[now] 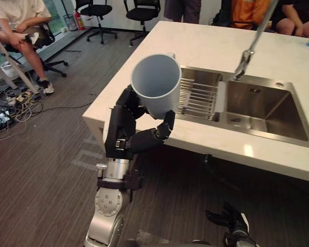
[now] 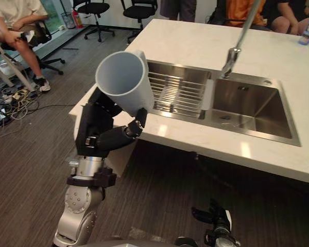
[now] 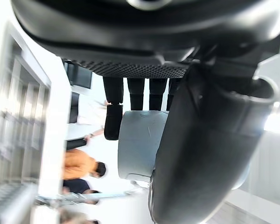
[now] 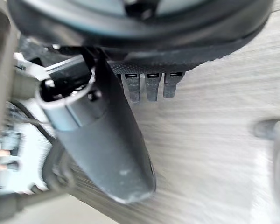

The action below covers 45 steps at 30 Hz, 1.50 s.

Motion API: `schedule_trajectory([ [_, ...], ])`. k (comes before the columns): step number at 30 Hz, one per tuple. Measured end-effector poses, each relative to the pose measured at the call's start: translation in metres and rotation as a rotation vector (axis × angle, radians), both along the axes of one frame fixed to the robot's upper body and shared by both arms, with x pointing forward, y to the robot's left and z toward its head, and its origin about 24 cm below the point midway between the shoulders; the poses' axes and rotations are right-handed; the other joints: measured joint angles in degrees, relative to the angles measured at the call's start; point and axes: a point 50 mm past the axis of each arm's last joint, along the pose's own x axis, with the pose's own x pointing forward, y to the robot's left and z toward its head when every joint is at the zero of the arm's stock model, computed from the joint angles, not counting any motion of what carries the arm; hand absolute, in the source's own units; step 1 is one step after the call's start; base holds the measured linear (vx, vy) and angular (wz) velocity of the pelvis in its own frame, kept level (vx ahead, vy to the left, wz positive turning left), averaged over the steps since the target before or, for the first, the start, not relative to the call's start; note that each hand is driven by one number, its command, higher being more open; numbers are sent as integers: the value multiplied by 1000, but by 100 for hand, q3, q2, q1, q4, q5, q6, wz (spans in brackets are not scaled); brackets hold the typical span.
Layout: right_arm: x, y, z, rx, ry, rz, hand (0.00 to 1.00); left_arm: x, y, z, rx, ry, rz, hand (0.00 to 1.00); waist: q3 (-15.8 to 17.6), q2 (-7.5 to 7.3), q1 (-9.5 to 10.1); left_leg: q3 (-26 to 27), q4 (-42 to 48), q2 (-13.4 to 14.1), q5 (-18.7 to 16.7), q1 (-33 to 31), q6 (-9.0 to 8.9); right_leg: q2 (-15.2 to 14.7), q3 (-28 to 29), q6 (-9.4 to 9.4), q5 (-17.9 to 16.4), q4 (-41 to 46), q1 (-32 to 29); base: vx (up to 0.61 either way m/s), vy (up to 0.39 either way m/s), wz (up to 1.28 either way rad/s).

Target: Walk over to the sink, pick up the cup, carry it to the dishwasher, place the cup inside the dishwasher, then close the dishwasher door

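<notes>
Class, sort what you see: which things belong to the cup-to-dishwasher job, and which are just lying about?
Job: cup, held by the left hand; sink; right hand, idle.
Lying about: office chairs, floor cables, rack, tap.

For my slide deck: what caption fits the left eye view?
The left robot hand grips a tilted pale cup at the countertop edge, near the steel sink.
</notes>
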Motion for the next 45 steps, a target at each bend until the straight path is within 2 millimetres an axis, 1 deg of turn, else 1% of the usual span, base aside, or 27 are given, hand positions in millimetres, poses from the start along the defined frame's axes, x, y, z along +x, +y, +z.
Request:
schedule_trajectory([
  [2,-2,6,-3,21,13,-3,90,4,7,-8,1,46,39,30,11,-33,-3,6,92,-160,6,-20,37,-141,7,94,165,-243,141,-31,210,7],
  [5,-1,9,-6,35,25,2,90,4,10,-8,-3,47,48,30,14,-38,-2,32,122,-268,6,-86,132,-207,39,105,321,-390,137,-46,98,-2],
  [9,3,6,-4,24,17,5,90,4,9,-8,9,48,37,30,16,-45,-74,40,126,-215,19,-91,161,-141,106,112,352,-370,110,-49,-7,-4],
  [16,1,0,-3,2,23,5,90,2,14,-16,13,85,57,30,16,-44,-55,15,126,-127,27,-148,172,-31,177,44,306,-228,27,-57,-33,-2],
  [18,2,1,-3,-3,22,6,90,-2,16,-22,0,112,79,30,18,-47,-39,-257,257,-135,41,-323,174,-14,52,-36,134,-108,28,-39,-51,54],
  [20,3,2,-2,-7,16,8,90,-4,17,-24,-17,127,93,30,24,-41,-11,-564,369,-148,65,-485,146,-9,-182,-35,60,21,54,-34,-80,90],
  [22,12,3,3,-18,-26,4,90,-5,18,-26,-49,138,122,30,41,-51,132,-926,451,-215,273,-779,127,-51,-753,-60,-101,195,150,-55,-117,142],
  [23,14,2,5,-25,-38,1,90,-5,18,-26,-56,140,127,30,44,-55,124,-848,402,-248,379,-858,214,-91,-978,-56,-130,198,213,-71,-59,181],
  [24,19,0,7,-37,-56,-10,90,-5,19,-24,-70,138,132,30,97,-146,121,-486,140,-240,466,-855,584,-234,-1392,-71,-152,164,346,-49,-39,198],
  [25,25,-1,10,-48,-75,-10,90,-5,22,-22,-74,128,142,30,161,-203,132,591,537,61,337,-1035,732,-291,-1825,-68,-150,80,479,-54,-53,193],
  [26,29,-4,13,-61,-87,-8,90,-6,22,-21,-81,123,145,30,179,-156,131,1100,797,238,271,-1110,792,-289,-2041,-67,-150,66,539,-12,-18,179],
  [27,34,-15,17,-99,-101,-2,90,-6,22,-19,-87,118,147,30,187,-21,135,1742,1017,427,290,-1107,822,-253,-2350,-57,-156,67,662,4,41,130],
  [28,34,-19,18,-112,-96,1,90,-6,23,-19,-86,116,149,30,185,-1,146,1757,936,388,298,-1079,706,-273,-2402,-29,-174,94,696,11,115,135],
  [29,41,-21,21,-124,-108,6,90,-7,25,-19,-82,114,155,30,205,-31,214,1575,847,183,317,-1108,664,-380,-2418,-29,-218,127,748,7,150,112],
  [30,45,-23,23,-130,-120,1,90,-8,29,-18,-77,108,166,30,246,-91,226,1419,872,-62,198,-1144,587,-623,-2617,107,-450,308,841,-5,158,113],
  [31,45,-24,23,-130,-120,-7,90,-8,30,-18,-74,111,167,30,294,-170,209,1323,932,-193,131,-1125,584,-783,-2746,138,-571,500,887,34,192,125],
  [32,43,-25,21,-128,-108,-19,90,-9,31,-20,-71,122,170,30,329,-215,158,1159,1117,-411,-38,-1065,640,-1083,-2961,-42,-806,1012,1049,74,200,133],
  [33,41,-26,20,-127,-94,-11,90,-11,33,-24,-77,143,183,30,339,-214,126,882,1250,-624,-209,-1025,743,-1456,-2682,-486,-741,2036,903,104,211,135],
  [34,41,-25,19,-122,-86,-7,90,-11,35,-26,-73,152,186,30,338,-212,72,723,1268,-724,-251,-975,793,-1592,-2332,-801,-548,2595,698,191,257,144],
  [35,40,-22,17,-112,-70,7,90,-11,35,-26,-67,154,186,30,347,-183,14,400,1272,-854,-299,-910,864,-1572,-1485,-919,-252,3409,292,198,222,150],
  [36,41,-15,15,-106,-67,44,90,-11,38,-25,-53,152,187,30,353,-187,-11,79,1245,-947,-325,-871,888,-1239,-723,-657,-579,3637,-29,219,189,143],
  [37,43,-12,15,-104,-69,62,90,-11,40,-26,-51,153,195,30,353,-185,-2,-42,1212,-986,-325,-840,892,-1051,-414,-634,-719,3601,-173,193,89,125],
  [39,49,-3,18,-86,-103,88,90,-11,42,-26,-52,152,208,30,353,-188,24,-568,1119,-1172,-307,-691,868,-335,649,-507,-1064,3144,-639,306,77,122],
  [41,53,3,24,-79,-142,95,90,-11,41,-25,-55,150,203,30,357,-184,41,-971,1103,-1286,-321,-549,904,137,1360,-388,-1159,2930,-899,263,-15,117],
  [43,56,7,36,-83,-218,100,90,-13,34,-19,-63,126,175,30,348,-200,35,-1701,1145,-1422,-419,-316,803,705,2342,-282,-1207,2563,-1117,272,-136,190],
  [44,57,7,41,-93,-243,104,90,-14,31,-14,-68,105,160,30,322,-245,49,-1985,1204,-1503,-477,-310,715,767,2517,-246,-1186,2383,-1165,311,-254,210],
  [45,58,7,46,-103,-265,106,90,-15,29,-8,-74,79,145,30,291,-325,46,-2146,1305,-1568,-550,-331,644,695,2514,-189,-1084,2112,-1150,249,-243,164],
])
